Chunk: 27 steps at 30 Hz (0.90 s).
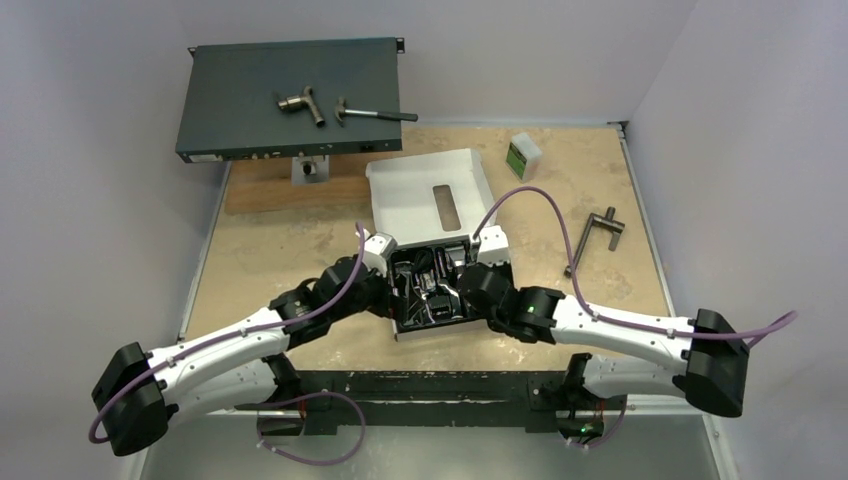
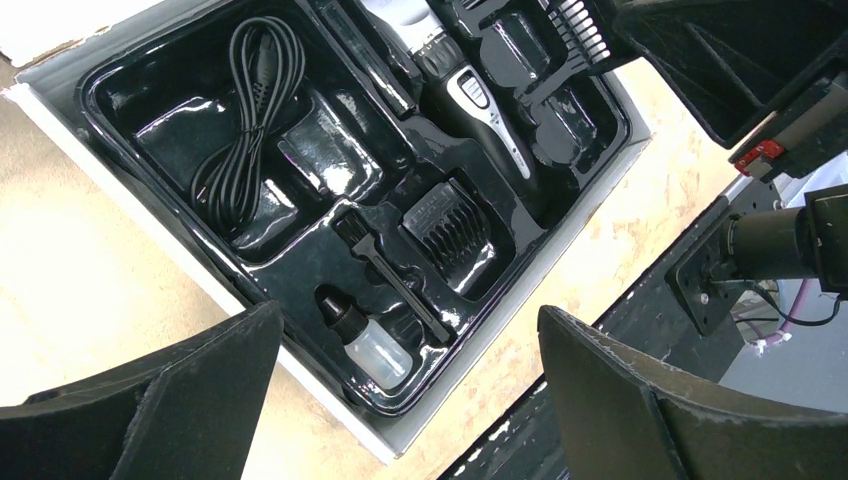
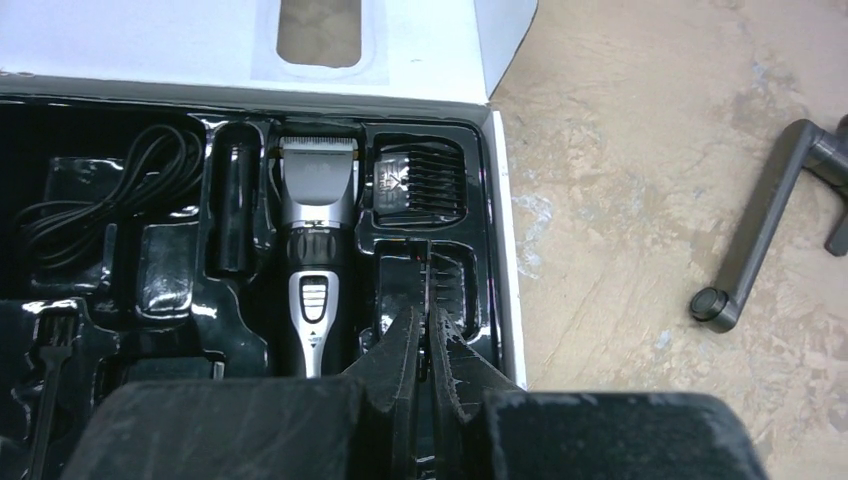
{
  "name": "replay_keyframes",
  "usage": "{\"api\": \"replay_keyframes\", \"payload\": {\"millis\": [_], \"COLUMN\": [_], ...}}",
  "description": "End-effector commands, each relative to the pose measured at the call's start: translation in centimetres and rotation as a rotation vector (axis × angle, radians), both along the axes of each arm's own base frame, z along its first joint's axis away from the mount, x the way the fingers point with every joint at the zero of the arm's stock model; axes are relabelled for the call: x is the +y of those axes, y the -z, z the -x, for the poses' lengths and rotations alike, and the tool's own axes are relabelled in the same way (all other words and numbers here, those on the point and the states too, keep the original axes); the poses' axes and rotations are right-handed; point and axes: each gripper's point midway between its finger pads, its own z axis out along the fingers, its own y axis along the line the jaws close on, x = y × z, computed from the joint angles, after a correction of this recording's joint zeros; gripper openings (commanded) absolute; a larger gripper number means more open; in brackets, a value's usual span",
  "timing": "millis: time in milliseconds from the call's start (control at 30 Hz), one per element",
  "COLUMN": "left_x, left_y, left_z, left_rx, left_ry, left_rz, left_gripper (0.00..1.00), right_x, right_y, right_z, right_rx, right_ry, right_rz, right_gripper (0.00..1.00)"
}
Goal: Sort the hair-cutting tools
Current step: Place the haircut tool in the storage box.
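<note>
- Two arms bent over a black tray of hair-cutting tools, set in a white box on the table.
- The right tool, jaws pressed together, had its tips at a comb standing on edge in the tray's near right pocket. Whether it pinched the thin piece could not be told.
- That comb lay dead ahead of the tips, just right of the clipper. The clipper's long axis ran from the arms toward the box lid, blade at the far end.
- Another comb lay flat in the pocket beyond.
- The left tool, jaws wide apart and holding nothing, hung over the tray's other side, above a brush, a bottle and a third comb.
- The right arm looked the nearer to the comb column, and any lift there seemed to be its job.
</note>
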Motion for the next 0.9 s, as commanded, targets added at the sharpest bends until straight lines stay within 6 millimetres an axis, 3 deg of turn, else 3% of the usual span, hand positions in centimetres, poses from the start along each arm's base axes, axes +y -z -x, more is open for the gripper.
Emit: {"api": "replay_keyframes", "payload": {"millis": [0,667,867], "left_x": [-0.5,-0.4,1.5], "left_y": [-1.5,-0.9,1.1], "left_z": [-0.1,0.1,-0.2], "left_rx": [-0.018,0.023,0.097], "left_ry": [-0.005,-0.030,-0.146], "left_rz": [0.064,0.078,-0.012], "left_gripper": [1.00,1.00,1.00], "right_x": [-0.3,1.9,1.9], "right_y": [-1.5,1.4,1.6], "right_z": [-1.1,-1.8,-1.8], "right_rx": [-0.087,0.010,0.048], "right_ry": [0.076,0.052,0.052], "right_rz": [0.018,0.126,0.086], "right_gripper": [0.00,0.00,0.00]}}
